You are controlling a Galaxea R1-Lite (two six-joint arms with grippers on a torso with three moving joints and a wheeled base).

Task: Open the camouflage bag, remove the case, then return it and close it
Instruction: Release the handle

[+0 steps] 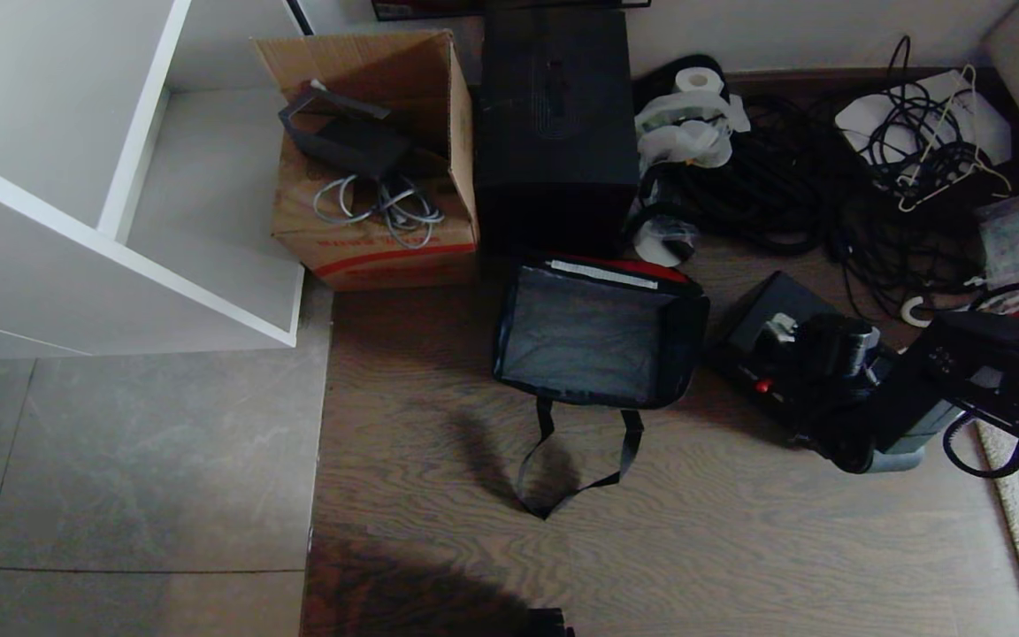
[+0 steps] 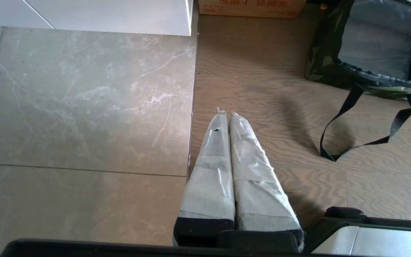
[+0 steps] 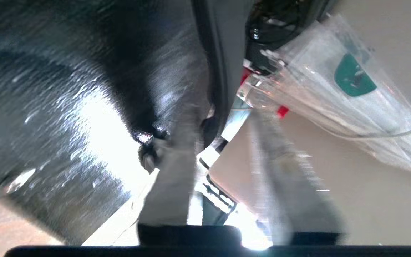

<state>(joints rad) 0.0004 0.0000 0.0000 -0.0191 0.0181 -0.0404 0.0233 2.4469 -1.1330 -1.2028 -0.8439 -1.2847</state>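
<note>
The camouflage bag (image 1: 593, 336) sits wide open on the wood floor, nothing inside, strap handles (image 1: 576, 460) trailing toward the robot. The case (image 1: 779, 354) lies on the floor just right of it. The right gripper (image 3: 223, 142) is right on the case's edge, fingers apart. The left gripper (image 2: 225, 116) hangs over the floor, fingers pressed together, holding nothing.

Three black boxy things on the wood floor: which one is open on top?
The camouflage bag in the middle: lid folded back, grey inside showing. The tall black box behind it and the case beside the right gripper are closed.
</note>
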